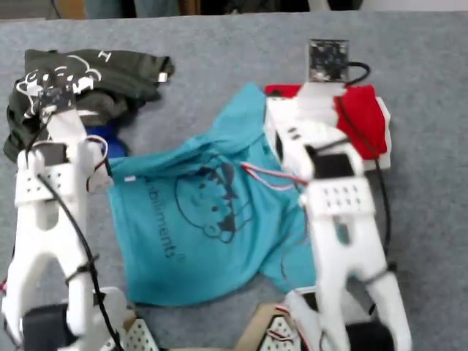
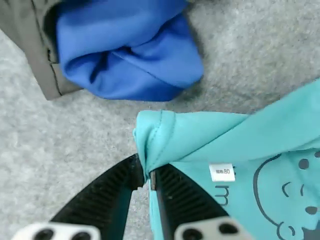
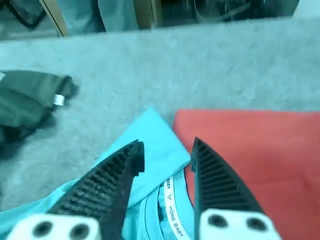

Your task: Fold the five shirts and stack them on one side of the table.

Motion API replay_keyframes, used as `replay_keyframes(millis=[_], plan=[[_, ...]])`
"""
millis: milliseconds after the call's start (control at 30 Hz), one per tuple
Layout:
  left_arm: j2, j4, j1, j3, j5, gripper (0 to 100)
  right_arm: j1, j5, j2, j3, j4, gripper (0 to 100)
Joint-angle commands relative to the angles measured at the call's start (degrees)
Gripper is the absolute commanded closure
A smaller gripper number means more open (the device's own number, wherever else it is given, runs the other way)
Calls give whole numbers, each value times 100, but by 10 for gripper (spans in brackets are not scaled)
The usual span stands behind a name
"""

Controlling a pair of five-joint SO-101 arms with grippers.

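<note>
Grey felt table (image 3: 225, 65) extends ahead of the right gripper (image 3: 167, 147); wooden furniture (image 3: 145, 10) stands beyond its far edge.

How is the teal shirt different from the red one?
The teal shirt lies spread out; the red shirt is folded. The teal shirt shows a cartoon drawing; the red shirt looks plain. The left tool pinches the teal shirt's edge; no tool holds the red shirt. Both lie on the grey table.

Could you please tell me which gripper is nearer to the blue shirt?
Left. The left gripper pinches a corner of the teal shirt, close beside the blue shirt; the right gripper hangs open over that shirt's collar, next to the red shirt, farther away.
</note>
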Motion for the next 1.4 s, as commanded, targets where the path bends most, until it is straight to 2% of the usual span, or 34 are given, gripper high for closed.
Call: replay_keyframes(millis=[0, 167, 333, 467, 633, 733, 867, 967, 1200, 1367], plan=[[-686, 53, -251, 259, -158, 973, 62, -44, -1033, -145, 651, 832], [-1477, 53, -769, 919, -554, 973, 18, 237, -1701, -110, 1837, 832], [-1978, -114, -1358, 1332, -659, 973, 18, 703, -1147, 462, 2769, 832], [-2022, -853, -1376, 1903, -571, 973, 53, 738, -444, 1473, 2347, 832], [-2022, -1881, -1305, 2369, 246, 973, 53, 1064, 453, 2167, 1240, 833], [-2040, -1846, -980, 2325, 651, 973, 123, 1257, 980, 2202, 1143, 852], [-2022, -1802, -541, 2211, 712, 973, 334, 1301, 1508, 2105, 1099, 990], [-2022, -1829, -321, 2018, 730, 973, 589, 1301, 1631, 2097, 1134, 985], [-2013, -1820, -514, 1798, 730, 973, 1134, 2312, 1147, 1754, 3007, 985], [-2040, -1767, -840, 1622, 703, 973, 1363, 3622, 426, 1314, 4870, 985]])
